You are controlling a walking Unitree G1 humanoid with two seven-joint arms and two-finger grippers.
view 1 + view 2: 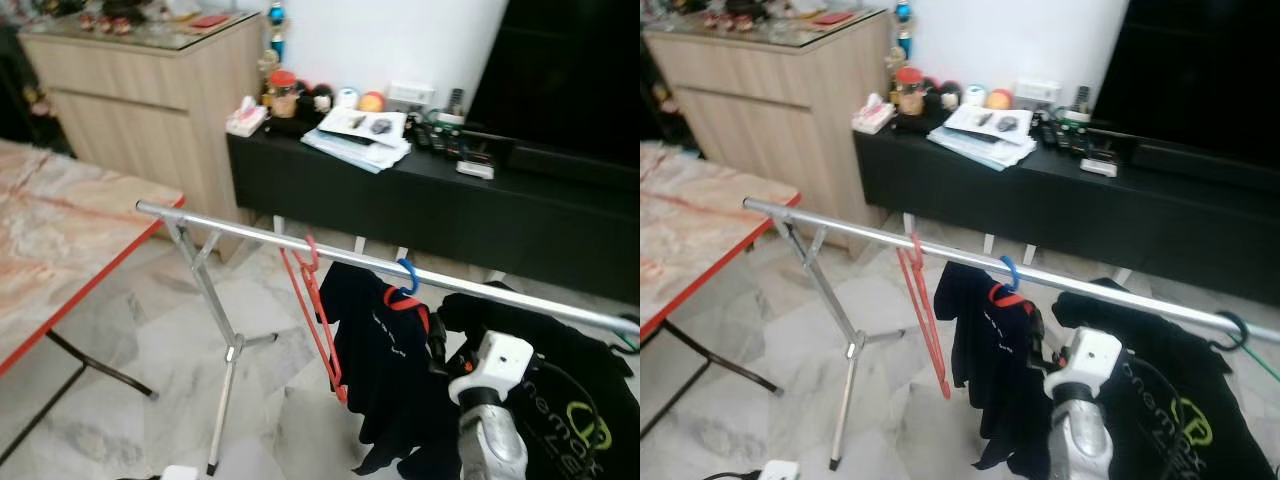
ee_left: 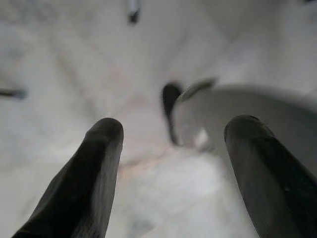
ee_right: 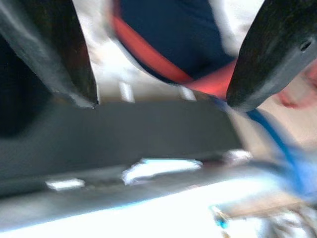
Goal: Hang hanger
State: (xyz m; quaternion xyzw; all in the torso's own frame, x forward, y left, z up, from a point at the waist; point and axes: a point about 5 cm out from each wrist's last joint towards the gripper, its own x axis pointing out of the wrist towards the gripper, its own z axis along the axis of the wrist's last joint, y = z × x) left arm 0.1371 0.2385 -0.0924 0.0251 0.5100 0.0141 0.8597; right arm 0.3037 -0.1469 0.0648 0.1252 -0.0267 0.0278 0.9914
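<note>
Your left gripper (image 2: 171, 148) hangs idle over the floor with fingers apart, while your right gripper (image 3: 163, 64), fingers apart too, sits just below the rail (image 1: 300, 243) beside the blue hanger (image 1: 407, 275) already hooked there, so the right arm is nearer.

On the silver rail (image 1: 300, 240) we see an empty red hanger (image 1: 318, 320); beside it, a blue-hooked hanger (image 1: 405, 285) carries a dark shirt (image 1: 375, 370).
</note>
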